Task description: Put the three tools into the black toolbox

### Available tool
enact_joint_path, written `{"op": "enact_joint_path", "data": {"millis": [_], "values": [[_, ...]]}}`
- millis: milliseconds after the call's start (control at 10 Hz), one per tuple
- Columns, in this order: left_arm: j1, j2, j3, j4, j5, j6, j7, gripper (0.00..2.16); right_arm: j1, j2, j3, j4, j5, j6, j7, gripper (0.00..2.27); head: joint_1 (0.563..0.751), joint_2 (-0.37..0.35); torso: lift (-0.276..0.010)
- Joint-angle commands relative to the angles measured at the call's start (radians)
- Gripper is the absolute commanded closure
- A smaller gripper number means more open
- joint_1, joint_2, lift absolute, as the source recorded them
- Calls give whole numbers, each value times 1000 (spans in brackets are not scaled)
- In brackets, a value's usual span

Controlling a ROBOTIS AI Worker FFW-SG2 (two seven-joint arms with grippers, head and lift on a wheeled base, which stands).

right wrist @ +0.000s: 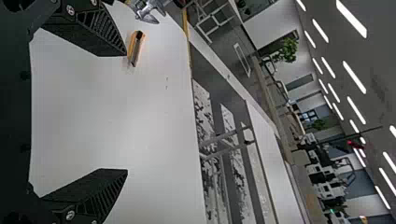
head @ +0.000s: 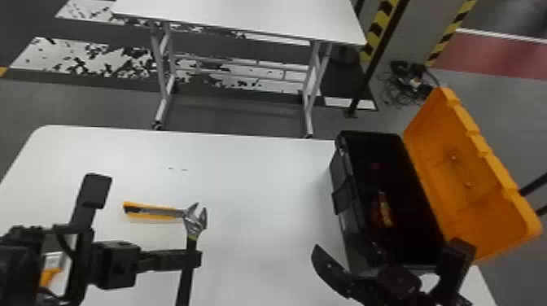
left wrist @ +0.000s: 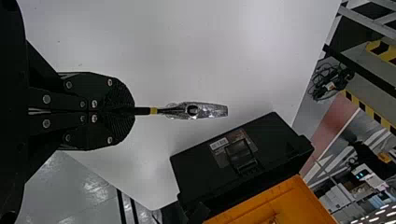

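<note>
My left gripper (head: 190,258) is shut on the dark handle of an adjustable wrench (head: 195,223), whose silver head points away over the table. In the left wrist view the wrench (left wrist: 196,110) sticks out from between the closed fingertips of the left gripper (left wrist: 133,111). Left of the wrench head, an orange utility knife (head: 154,210) lies on the table. At the right, the black toolbox (head: 346,203) stands with its orange lid open; a red and yellow tool (head: 383,209) lies inside. My right gripper (head: 382,260), fingers wide apart and empty, is at the toolbox's near end; its wrist view shows the right gripper (right wrist: 123,112) too.
The orange lid (head: 468,162) leans outward on the toolbox's right side. A second white table (head: 244,16) stands beyond the work table (head: 252,162), with a striped post and a heap of cables (head: 411,81) on the floor at the back right.
</note>
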Motion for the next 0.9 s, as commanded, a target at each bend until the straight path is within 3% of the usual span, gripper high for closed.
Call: {"op": "enact_joint_path", "data": {"millis": [0,300,400,500,600,800], "values": [[-22,-6,5,-1,1,10,-7,1710,-22,-9,-47,-66,-29,223,28,113,695,-154,-51],[-58,-42,-23,-1,1,41,-14,1710,-74,-40,-53,-96,-60,407,38,113,695,-160,-51],[-77,-75,-23,13,11,59,-44,1710,-88,-43,-41,-92,-57,428,38,113,695,-166,-51],[-98,-106,-43,29,8,62,-46,1710,-109,-48,-24,-80,-55,453,38,113,695,-186,-51],[-117,-124,-78,36,-17,62,-43,1710,-123,-55,-7,-77,-54,474,38,113,695,-208,-51],[-154,-127,-95,42,-14,65,-44,1710,-143,-80,12,-71,-54,517,38,113,695,-233,-51]]}}
